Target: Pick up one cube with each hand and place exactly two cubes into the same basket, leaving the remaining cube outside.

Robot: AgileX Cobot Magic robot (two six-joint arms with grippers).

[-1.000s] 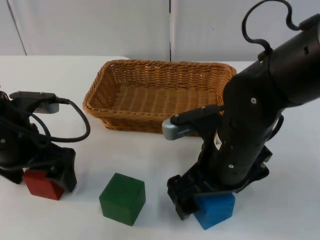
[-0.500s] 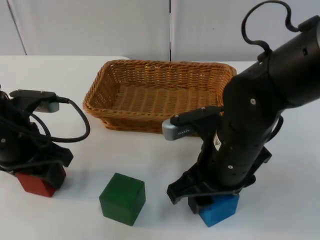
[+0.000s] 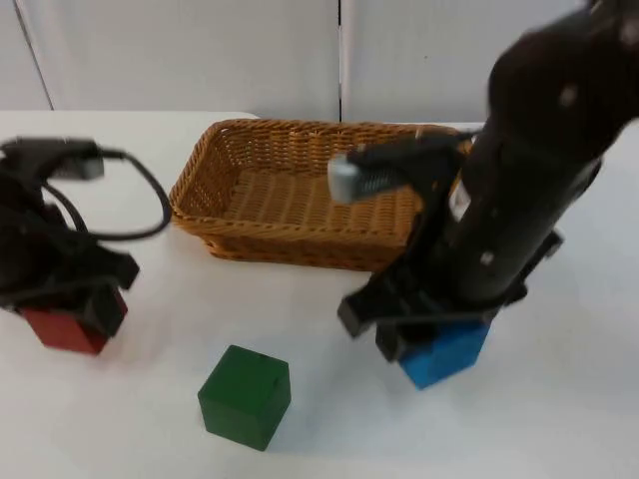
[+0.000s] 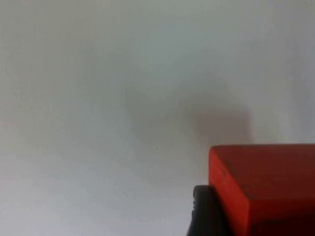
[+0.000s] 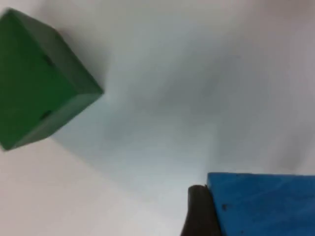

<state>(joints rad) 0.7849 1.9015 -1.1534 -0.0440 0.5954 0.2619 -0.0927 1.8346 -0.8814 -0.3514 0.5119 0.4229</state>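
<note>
Now we have 1 cube in each gripper. Our left gripper (image 3: 75,309) is closed on the red wooden-looking cube (image 3: 68,328), near the left edge of the white counter (image 3: 559,419); its wrist view has the cube's shadow on the counter apart from the cube, so we judge it just raised. Our right gripper (image 3: 424,334) is clamped on the blue cube (image 3: 444,352), just in front of the woven wicker basket (image 3: 300,190), which sits toward the counter's far edge with nothing in it. The green cube (image 3: 245,395) rests free near the front edge, between the 2 grippers. We judge the lift is in hand; next both arms must carry their cubes over the basket's rim and release, leaving green outside.
</note>
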